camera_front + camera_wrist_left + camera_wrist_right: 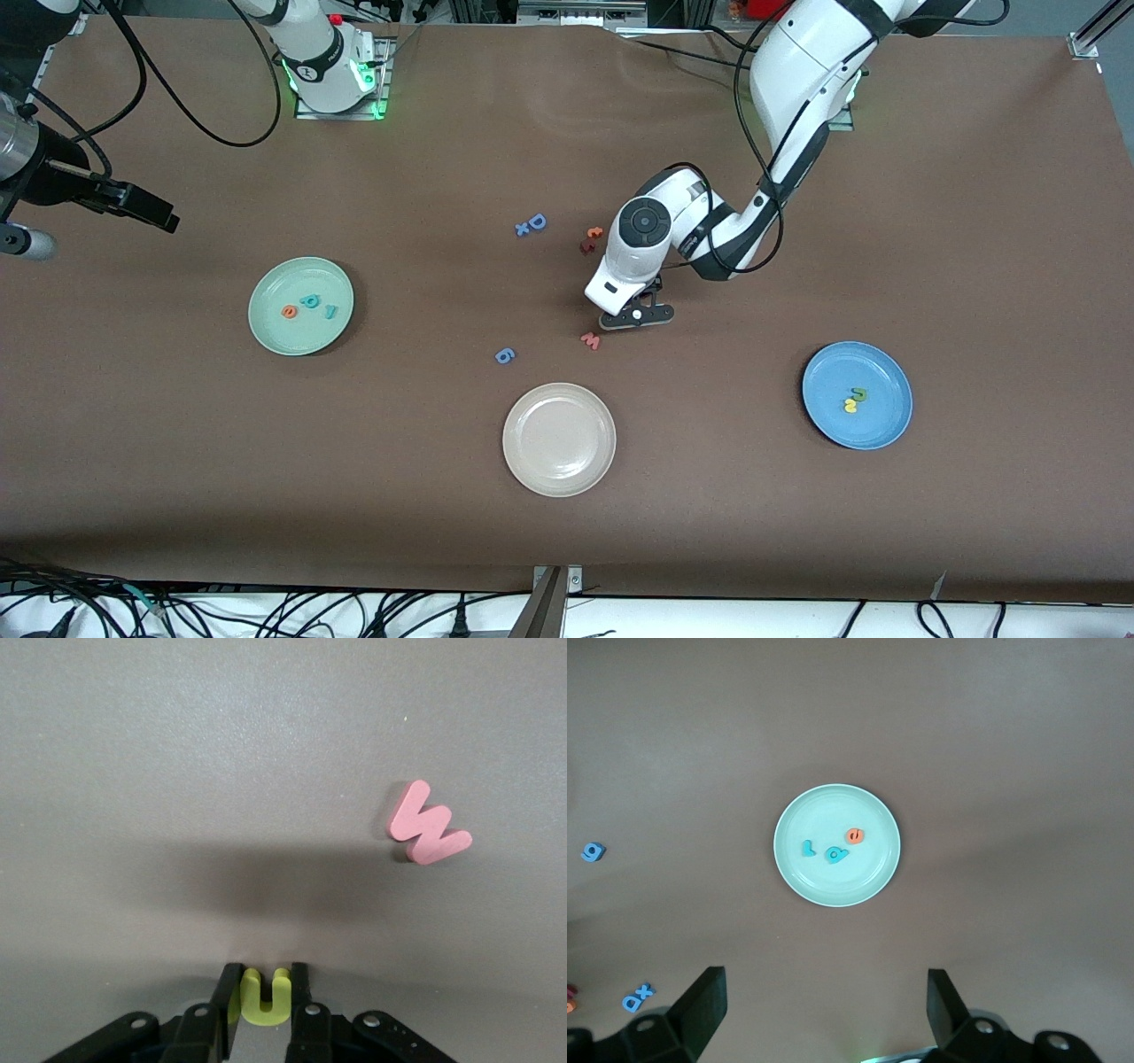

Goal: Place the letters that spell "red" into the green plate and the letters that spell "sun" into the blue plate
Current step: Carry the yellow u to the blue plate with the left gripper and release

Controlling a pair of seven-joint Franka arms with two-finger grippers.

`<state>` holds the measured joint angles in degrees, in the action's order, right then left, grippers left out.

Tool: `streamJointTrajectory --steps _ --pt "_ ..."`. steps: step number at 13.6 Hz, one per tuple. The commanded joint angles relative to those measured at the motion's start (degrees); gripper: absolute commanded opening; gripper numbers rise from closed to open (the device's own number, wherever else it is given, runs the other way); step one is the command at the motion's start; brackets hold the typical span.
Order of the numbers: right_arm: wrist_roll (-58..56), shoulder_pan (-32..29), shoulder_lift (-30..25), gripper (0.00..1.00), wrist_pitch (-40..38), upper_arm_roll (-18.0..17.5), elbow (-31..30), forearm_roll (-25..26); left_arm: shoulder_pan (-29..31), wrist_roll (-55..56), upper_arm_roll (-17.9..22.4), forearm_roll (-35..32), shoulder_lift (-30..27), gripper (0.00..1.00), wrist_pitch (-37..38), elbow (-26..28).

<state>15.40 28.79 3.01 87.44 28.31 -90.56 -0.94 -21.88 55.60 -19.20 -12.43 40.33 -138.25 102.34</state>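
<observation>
My left gripper (636, 315) is down at the table in the middle, shut on the yellow "u" (266, 997), which stands between its fingers. The blue plate (877, 416), toward the left arm's end, holds the green "n" (858, 393) and the yellow "s" (850, 406). In the green plate (275, 332), toward the right arm's end, lie the orange "e" (289, 311), teal "d" (309, 300) and teal "r" (330, 310). My right gripper (828, 1010) hangs open and empty high over that end, looking down on the green plate (806, 886).
A pink "w" (590, 340) lies just beside the left gripper, nearer the front camera. A blue "g" (504, 355), a blue "D" (536, 221) with a small "x", and an orange "t" (594, 233) lie loose. A beige plate (559, 439) sits near the front.
</observation>
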Motion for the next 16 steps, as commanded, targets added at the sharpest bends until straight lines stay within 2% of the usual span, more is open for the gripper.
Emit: streamJointTrajectory --steps 1,3,5,9,16 --pt "-0.73 0.21 -0.81 1.00 -0.87 0.26 0.47 -0.03 0.61 0.65 -0.13 -2.34 0.11 0.12 -0.45 0.41" --pt "-0.73 0.21 -0.81 1.00 -0.87 0.25 0.47 -0.03 2.18 -2.23 -0.48 -1.64 -0.86 0.11 4.26 -2.30" --pt "-0.73 0.21 -0.81 1.00 -0.87 0.26 0.47 -0.11 4.47 -6.89 -2.15 -1.20 -0.95 0.02 12.61 -7.40" --pt "-0.90 0.21 -0.72 1.00 -0.25 0.34 0.64 -0.20 9.47 -19.00 -2.68 1.17 -1.30 0.02 20.36 -12.68" --pt "-0.90 0.21 -0.81 1.00 0.10 -0.36 0.73 -0.11 18.18 -42.39 -1.80 0.92 -6.05 0.01 31.01 -13.49"
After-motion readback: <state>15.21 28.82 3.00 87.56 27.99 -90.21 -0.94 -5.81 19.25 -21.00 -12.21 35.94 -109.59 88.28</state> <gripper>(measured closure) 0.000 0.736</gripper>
